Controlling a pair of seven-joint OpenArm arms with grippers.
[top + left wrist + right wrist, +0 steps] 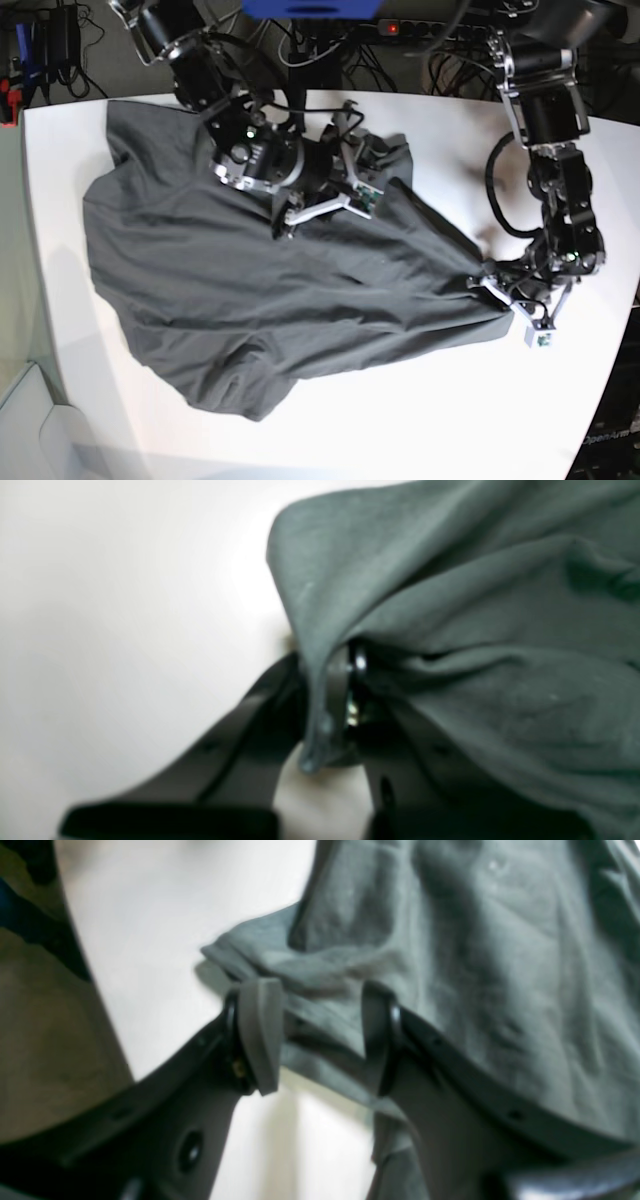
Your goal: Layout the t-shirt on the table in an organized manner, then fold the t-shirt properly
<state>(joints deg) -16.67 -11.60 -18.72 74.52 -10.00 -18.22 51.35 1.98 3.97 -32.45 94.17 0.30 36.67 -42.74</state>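
The t-shirt (pixel 270 300) lay spread but rumpled over the left and middle of the white table (pixel 420 420) in the base view, covering most of that side. Its long axis ran roughly from the far-left corner of the table toward the right edge, where the cloth narrowed to a pulled point. A rounded lump of fabric bulged toward the near edge. Which end was collar and which was hem could not be told.

Left gripper (pixel 332 700) sat at that pulled point on the base view's right, jaws clamped together on a thin fold of the t-shirt (pixel 450 630), cloth draped over the fingers; table (pixel 125 605) bare beside it.

Right gripper (pixel 320 1035) sat at the far edge of the shirt near the table's middle, jaws standing apart above a bunched hem-like edge of the t-shirt (pixel 475 965). The pads were not pressing the cloth; view blurred.
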